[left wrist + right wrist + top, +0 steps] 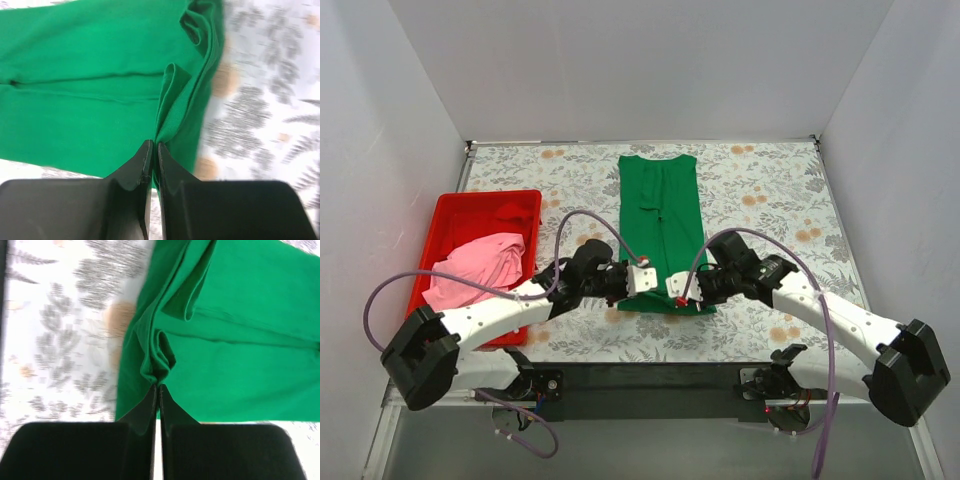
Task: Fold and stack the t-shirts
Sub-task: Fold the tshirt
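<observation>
The green t-shirt [661, 225] lies as a long narrow strip down the middle of the table, folded lengthwise. My left gripper [642, 279] is shut on its near left corner, a pinched ridge of green cloth [167, 120] rising from the tips [154, 146]. My right gripper [678, 289] is shut on the near right corner, green cloth [160, 357] bunched at its tips [158, 387]. The pink t-shirt [475, 268] lies crumpled in the red tray [470, 205] at the left.
The table wears a floral cloth [770, 200]. White walls close in the back and both sides. A dark rail [650, 378] with the arm bases runs along the near edge.
</observation>
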